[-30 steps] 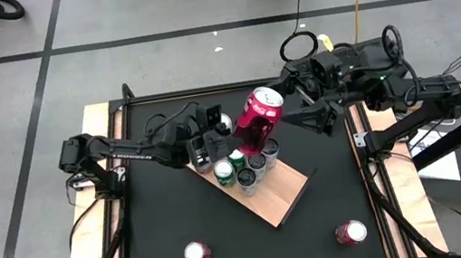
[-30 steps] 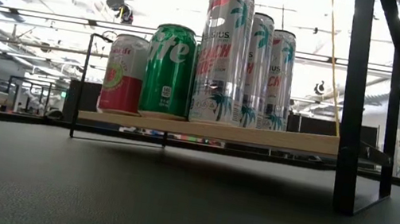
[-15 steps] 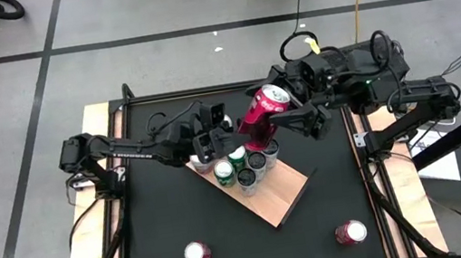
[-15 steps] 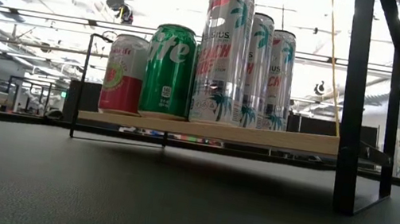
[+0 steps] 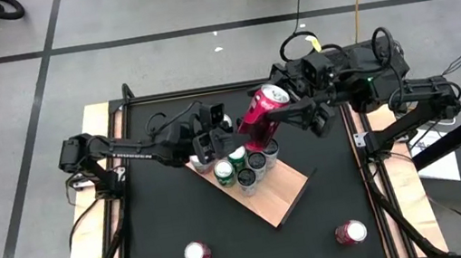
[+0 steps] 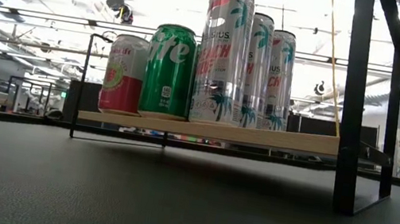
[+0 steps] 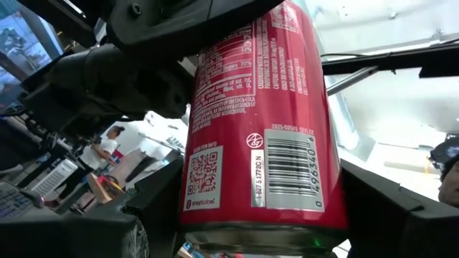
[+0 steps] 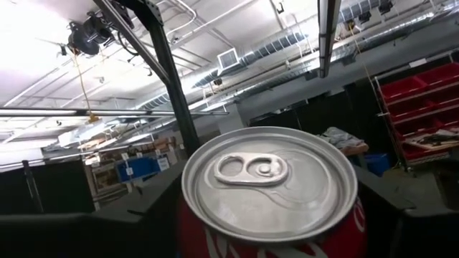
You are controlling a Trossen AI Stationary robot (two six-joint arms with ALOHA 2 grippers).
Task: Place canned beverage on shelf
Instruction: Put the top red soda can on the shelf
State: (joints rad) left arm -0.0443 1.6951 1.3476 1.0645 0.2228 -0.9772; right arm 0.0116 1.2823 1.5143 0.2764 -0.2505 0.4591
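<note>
Above the shelf's [image 5: 270,198] back end, both grippers clasp the tilted red can [image 5: 257,120]: left gripper [image 5: 229,129] at its base, right gripper [image 5: 287,109] near the top, probably handing over.

high: overhead, down | low: tabletop, level | wrists: close on red can [image 7: 262,122]

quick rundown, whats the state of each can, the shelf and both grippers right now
red can: tilted, held in the air over the shelf's back end
left gripper: shut on the red can's lower body
right gripper: at the red can's top end, grip unclear
shelf: flat on the table, front part bare
cans on shelf: upright, bunched at the back end
two red cans: upright on the table near the front edge
</note>
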